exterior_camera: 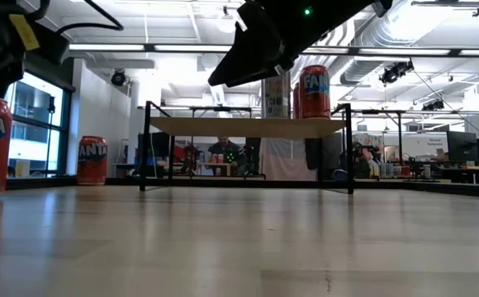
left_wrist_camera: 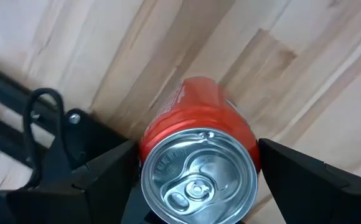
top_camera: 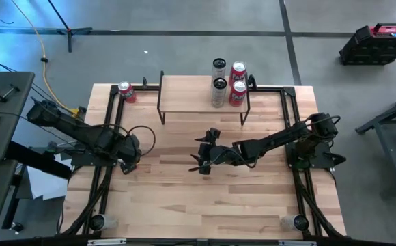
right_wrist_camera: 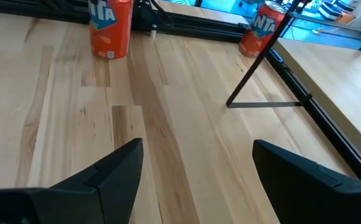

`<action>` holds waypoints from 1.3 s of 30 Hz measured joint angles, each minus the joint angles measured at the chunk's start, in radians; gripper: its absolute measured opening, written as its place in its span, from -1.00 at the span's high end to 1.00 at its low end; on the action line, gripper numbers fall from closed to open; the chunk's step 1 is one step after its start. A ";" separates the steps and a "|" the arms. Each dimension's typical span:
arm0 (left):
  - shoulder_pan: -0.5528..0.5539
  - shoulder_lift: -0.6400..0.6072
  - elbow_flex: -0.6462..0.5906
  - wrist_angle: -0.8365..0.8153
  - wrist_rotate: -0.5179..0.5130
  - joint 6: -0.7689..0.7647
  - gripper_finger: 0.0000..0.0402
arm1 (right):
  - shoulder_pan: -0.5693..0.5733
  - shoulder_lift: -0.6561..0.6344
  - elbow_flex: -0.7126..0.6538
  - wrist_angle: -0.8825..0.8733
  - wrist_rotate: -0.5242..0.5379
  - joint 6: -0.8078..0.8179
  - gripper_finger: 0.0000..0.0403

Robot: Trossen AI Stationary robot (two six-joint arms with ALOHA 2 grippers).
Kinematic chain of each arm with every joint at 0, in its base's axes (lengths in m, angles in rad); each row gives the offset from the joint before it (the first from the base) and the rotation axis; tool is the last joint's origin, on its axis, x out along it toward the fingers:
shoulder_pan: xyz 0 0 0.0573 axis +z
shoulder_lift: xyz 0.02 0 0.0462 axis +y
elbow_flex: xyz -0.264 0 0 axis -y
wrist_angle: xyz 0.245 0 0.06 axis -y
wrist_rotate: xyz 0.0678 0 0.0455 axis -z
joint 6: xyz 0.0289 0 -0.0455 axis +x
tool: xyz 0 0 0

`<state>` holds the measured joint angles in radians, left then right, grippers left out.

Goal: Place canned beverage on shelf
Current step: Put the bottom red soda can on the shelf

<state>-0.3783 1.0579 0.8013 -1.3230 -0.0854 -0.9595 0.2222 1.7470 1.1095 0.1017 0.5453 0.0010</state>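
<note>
Fig.: pick step. My left gripper (left_wrist_camera: 196, 186) straddles the orange can (left_wrist_camera: 199, 168), jaws wide, not gripping. Next: close, lift to shelf (top_camera: 184, 96). Right gripper (top_camera: 201, 156) open, empty, mid-table.

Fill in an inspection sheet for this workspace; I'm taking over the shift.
Surface: wooden table, light planks.
Job's things: shelf carries four cans at its right end; a red can stands at the table's far left corner; a second can under the left pincer.
Clutter: two clear cans at the table's near corners.
Pincers: left pincer around the second can, grip unclear; right pincer open, empty, mid-table.
Cables: black loop beside left arm; yellow cable on floor.
Surroundings: black case on floor; people beyond the table.
</note>
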 joint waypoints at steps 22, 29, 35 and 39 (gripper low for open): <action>-0.058 0.007 -0.010 0.058 0.069 0.004 -0.73 | -0.003 0.000 0.000 -0.016 -0.047 0.008 -0.42; -0.090 0.121 -0.010 0.067 0.050 0.067 -0.72 | -0.026 -0.029 0.000 -0.043 -0.031 -0.119 -0.42; -0.068 0.189 -0.009 0.069 0.049 0.149 -0.59 | -0.054 -0.191 0.000 -0.068 0.016 -0.315 -0.42; -0.040 0.178 -0.009 0.070 0.039 0.215 -0.41 | -0.099 -0.325 0.000 -0.072 0.011 -0.442 -0.42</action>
<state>-0.4180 1.2358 0.7923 -1.2530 -0.0468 -0.7445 0.1234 1.4220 1.1095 0.0296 0.5562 -0.4409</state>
